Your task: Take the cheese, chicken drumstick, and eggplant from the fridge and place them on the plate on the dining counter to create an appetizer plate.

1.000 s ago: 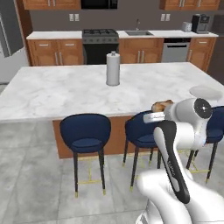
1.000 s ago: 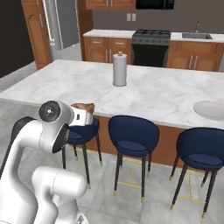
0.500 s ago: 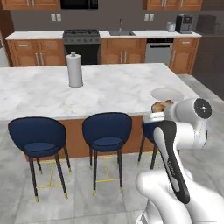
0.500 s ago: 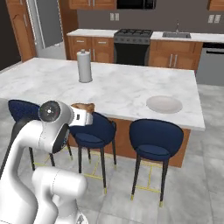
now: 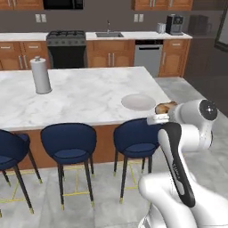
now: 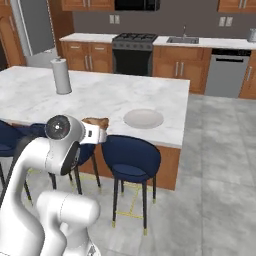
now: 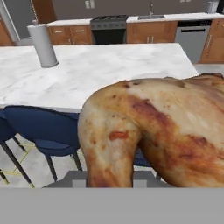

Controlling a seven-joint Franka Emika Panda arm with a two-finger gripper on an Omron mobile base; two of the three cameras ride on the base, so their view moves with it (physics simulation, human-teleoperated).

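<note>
Short of the dining counter's near edge, above the blue stools, gripper clamped on the chicken drumstick, open floor to the right, bare plate near the counter's right end, paper towel roll well apart.

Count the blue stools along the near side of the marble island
3: one below the plate, one in the middle, one cut off at the left base view's left edge. More may be out of frame.
</note>
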